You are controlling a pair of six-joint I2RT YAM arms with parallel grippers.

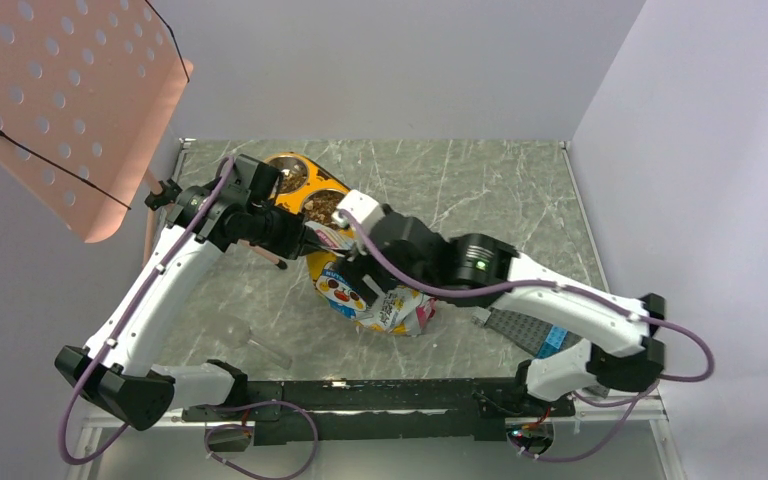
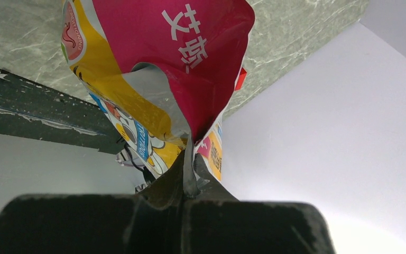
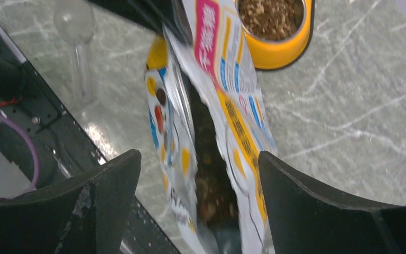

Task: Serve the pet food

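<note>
I've got the pet food (image 3: 211,191) on the right wrist camera: small brown dry pieces, dull and a bit blurred, showing down a long slit in the mouth of the bag (image 3: 231,114). The bag is glossy, white with pink and yellow panels and cartoon print, and silver inside. From above it runs tilted between the two arms, just on the near side of the bowl, with its lower end crumpled. I can't tell whether that end touches the grey marbled table (image 1: 480,190).

The left gripper (image 2: 186,182) is pinched tight on a thin edge of the bag, and the pink panel with white lettering fans out above the jaws. The right gripper (image 3: 201,177) stands wide: its two dark fingers (image 3: 111,185) flank the bag's mouth, with clear space on either side and nothing gripped.

On to the containers. The yellow double bowl (image 1: 293,203) sits at the back left of the table, beyond the bag. The nearer steel cup (image 3: 272,16) holds a layer of the same brown pieces, right beside the bag's top edge. The farther cup (image 1: 287,175) holds brown dry pieces too. A clear scoop (image 3: 76,32) lies on the table near the front rail, apart from the bag, with nothing visible in it.
</note>
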